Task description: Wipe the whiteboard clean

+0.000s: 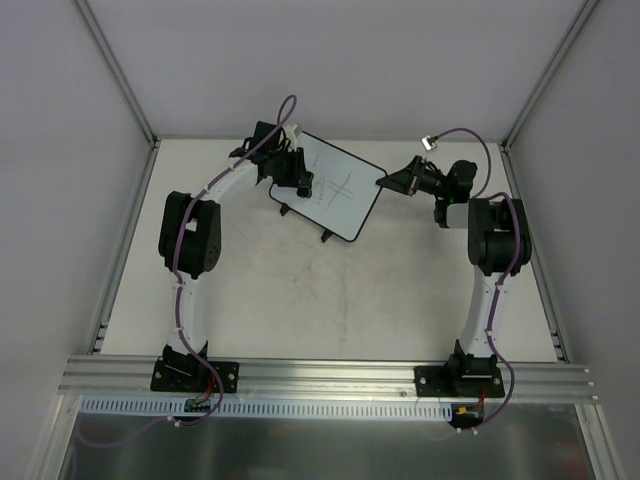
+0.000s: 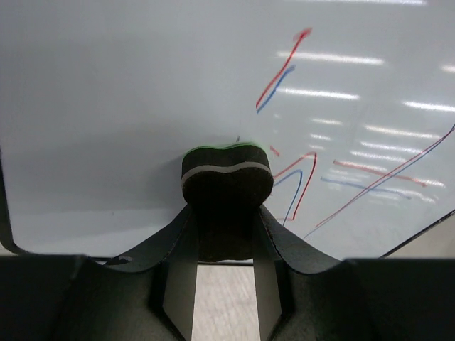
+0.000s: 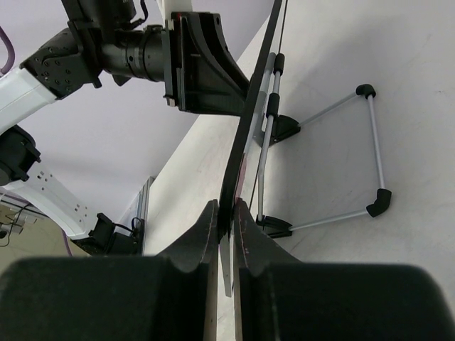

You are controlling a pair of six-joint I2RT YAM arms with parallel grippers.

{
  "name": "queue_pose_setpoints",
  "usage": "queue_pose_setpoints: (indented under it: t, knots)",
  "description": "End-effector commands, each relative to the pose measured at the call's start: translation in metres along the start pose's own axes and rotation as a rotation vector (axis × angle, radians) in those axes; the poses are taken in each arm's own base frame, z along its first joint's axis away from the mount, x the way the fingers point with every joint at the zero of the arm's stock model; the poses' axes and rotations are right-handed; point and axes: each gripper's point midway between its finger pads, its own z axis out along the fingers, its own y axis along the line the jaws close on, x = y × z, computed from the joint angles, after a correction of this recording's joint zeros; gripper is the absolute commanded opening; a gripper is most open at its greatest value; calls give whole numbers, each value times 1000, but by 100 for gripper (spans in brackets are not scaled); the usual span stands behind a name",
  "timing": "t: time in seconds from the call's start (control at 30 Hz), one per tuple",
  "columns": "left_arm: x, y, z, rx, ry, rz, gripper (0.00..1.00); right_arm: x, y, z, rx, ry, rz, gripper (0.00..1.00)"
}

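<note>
The whiteboard stands tilted on its wire feet at the back of the table, with red and blue pen lines on its face. My left gripper is shut on a dark eraser with a green back, pressed against the board's face near its left part. My right gripper is shut on the board's right edge, seen edge-on in the right wrist view. The board's stand rests on the table behind it.
Grey enclosure walls with aluminium posts surround the white table. An aluminium rail runs along the near edge, carrying both arm bases.
</note>
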Motion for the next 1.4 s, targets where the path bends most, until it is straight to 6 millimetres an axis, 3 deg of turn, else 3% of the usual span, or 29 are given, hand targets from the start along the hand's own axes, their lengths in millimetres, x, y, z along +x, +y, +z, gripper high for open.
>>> queue_pose_setpoints:
  t: [0.0, 0.17, 0.3, 0.47, 0.7, 0.97, 1.17, 1.37]
  knots:
    - [38, -13, -4, -18, 76, 55, 0, -14, 45, 6, -148, 35, -267, 0]
    - [73, -1, -1, -129, 119, 56, 0, -14, 45, 5, -147, 34, -267, 0]
    - [76, 7, -1, -178, 109, 63, 0, -13, 46, 6, -148, 35, -266, 0]
    - [50, 11, -8, -238, 36, 91, 0, -13, 47, 6, -151, 42, -268, 0]
    - [-17, -3, -21, -210, -101, 130, 0, -10, 47, 5, -153, 51, -264, 0]
    - [-64, -14, -8, -169, -170, 181, 0, -7, 50, 4, -160, 63, -269, 0]
    - [-69, -12, -8, -187, -161, 213, 0, -6, 50, 4, -159, 63, -270, 0]
    - [-52, -11, -12, -238, -114, 255, 0, -7, 49, 5, -159, 59, -276, 0]
